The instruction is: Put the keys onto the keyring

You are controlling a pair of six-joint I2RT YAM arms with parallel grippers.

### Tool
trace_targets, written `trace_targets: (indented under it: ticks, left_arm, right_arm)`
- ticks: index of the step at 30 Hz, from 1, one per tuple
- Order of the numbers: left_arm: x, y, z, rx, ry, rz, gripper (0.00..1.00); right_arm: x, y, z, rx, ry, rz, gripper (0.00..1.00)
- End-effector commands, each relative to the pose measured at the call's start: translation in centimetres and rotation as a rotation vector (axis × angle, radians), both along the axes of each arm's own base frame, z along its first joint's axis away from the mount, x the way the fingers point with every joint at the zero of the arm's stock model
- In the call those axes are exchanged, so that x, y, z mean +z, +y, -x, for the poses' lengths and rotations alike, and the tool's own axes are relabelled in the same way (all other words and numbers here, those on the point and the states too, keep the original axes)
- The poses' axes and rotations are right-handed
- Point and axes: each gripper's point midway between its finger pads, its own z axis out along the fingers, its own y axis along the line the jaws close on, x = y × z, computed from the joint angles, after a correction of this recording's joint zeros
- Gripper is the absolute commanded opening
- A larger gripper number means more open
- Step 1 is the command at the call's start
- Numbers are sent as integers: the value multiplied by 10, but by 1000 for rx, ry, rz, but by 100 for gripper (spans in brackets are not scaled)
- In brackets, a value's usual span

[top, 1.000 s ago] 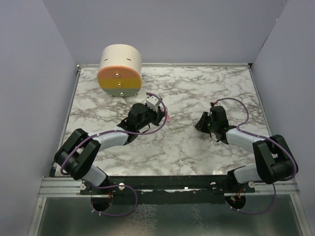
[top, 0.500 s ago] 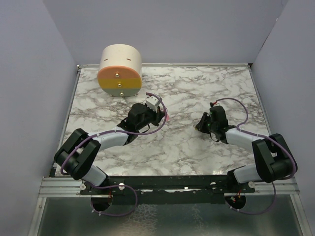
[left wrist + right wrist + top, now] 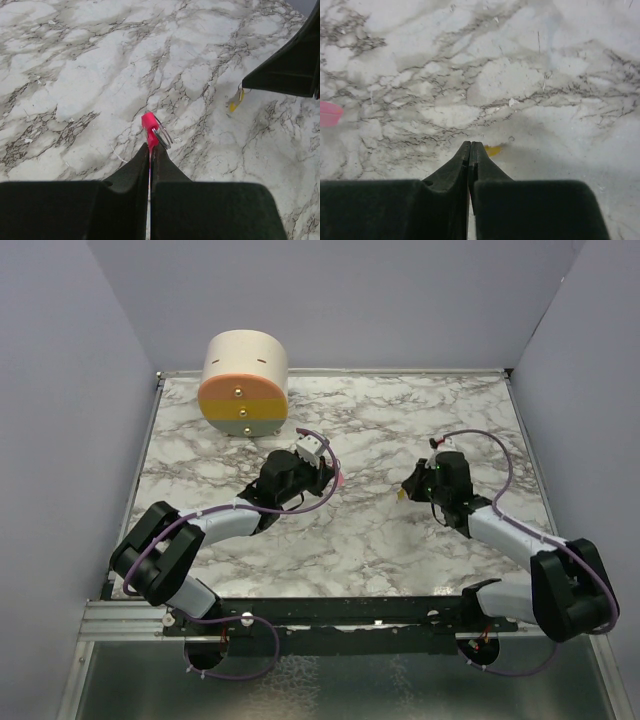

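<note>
My left gripper [image 3: 333, 474] is shut on the keyring, a pink strap [image 3: 148, 125] with a small metal ring [image 3: 163, 136] sticking out past the tips [image 3: 150, 148]. The strap shows as a pink sliver in the top view [image 3: 341, 481]. My right gripper [image 3: 406, 489] is shut on the key, a tiny yellow-orange piece [image 3: 493, 149] poking out beside its tips [image 3: 470, 146]. In the left wrist view the key [image 3: 235, 101] hangs below the right gripper [image 3: 244, 86], off the marble. The two grippers face each other, a hand's width apart. The strap's end shows in the right wrist view [image 3: 329, 113].
A large cream-and-orange cylinder [image 3: 243, 383] stands at the back left of the marble table [image 3: 400, 420]. Purple walls close in the left, back and right sides. Purple cables loop off both wrists.
My right arm has lifted and shifted a little right and back, carrying the key off the marble. My left arm has stayed still with the strap.
</note>
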Motion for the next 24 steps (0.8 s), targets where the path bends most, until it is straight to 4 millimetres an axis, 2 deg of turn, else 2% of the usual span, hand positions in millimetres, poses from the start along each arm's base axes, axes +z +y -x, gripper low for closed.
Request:
trace_targets:
  ticks: [1, 4, 10, 17, 24]
  left_arm:
    - [15, -6, 4, -41, -30, 46, 0]
    - [23, -9, 8, -62, -47, 63, 0]
    - [38, -15, 19, -114, -82, 97, 0]
    - [46, -26, 33, -190, -126, 93, 0]
    - [44, -35, 37, -224, -124, 87, 0]
  right_arm:
    - [54, 4, -14, 85, -213, 18, 1]
    - [78, 11, -10, 156, -319, 7, 1]
    - [104, 29, 3, 281, -447, -47, 1]
    - [115, 53, 13, 423, -485, -131, 1]
    - [123, 71, 23, 533, -508, -196, 1]
